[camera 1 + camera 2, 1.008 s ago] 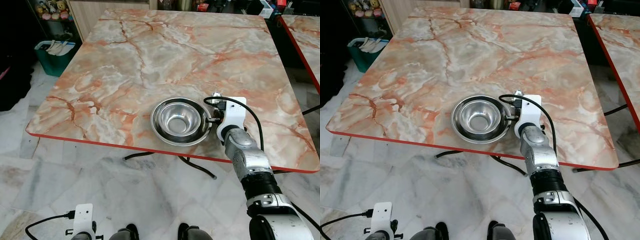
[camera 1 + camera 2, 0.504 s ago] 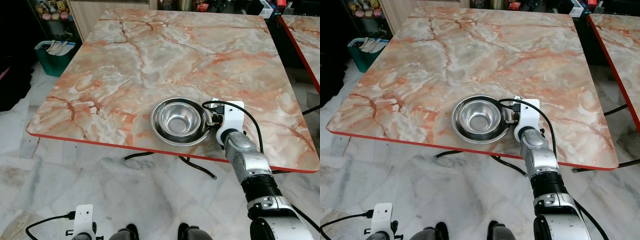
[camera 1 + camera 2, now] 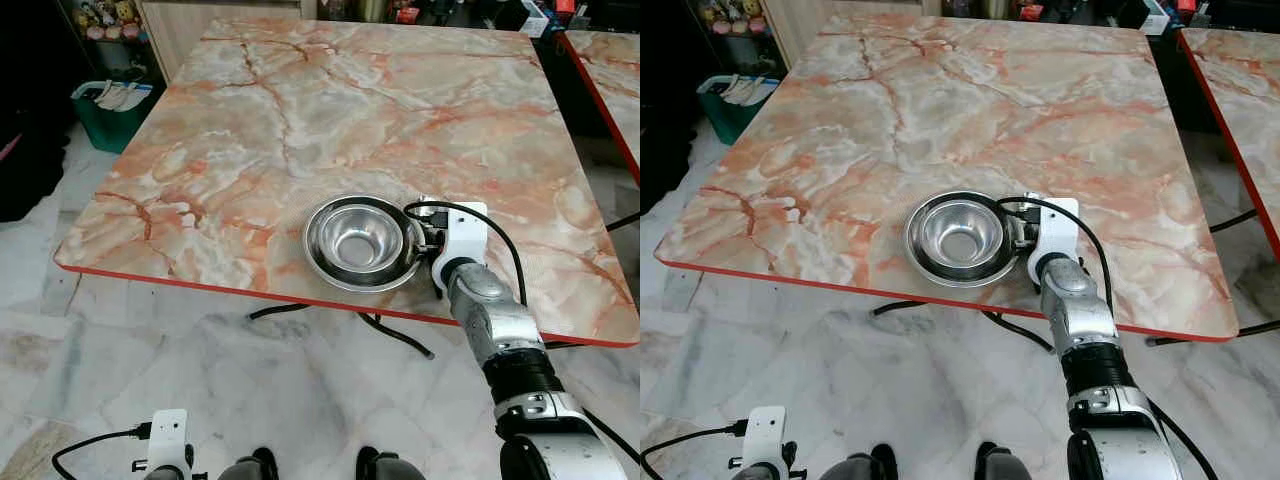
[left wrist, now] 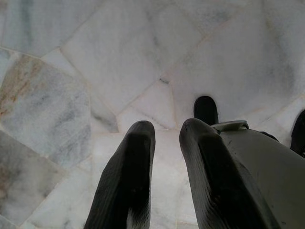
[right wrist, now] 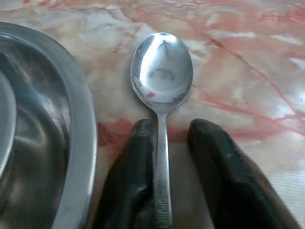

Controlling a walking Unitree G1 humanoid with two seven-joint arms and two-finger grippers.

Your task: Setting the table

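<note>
Steel spoon, shiny, bowl facing up and pointing away from the right gripper, handle lying between its fingers, flat on the marble. Just beside it, steel bowl nested in a wider steel dish, upright.

We see a green bin on the marble floor, well apart from the tool. A second marble table stands beyond it, far side.
</note>
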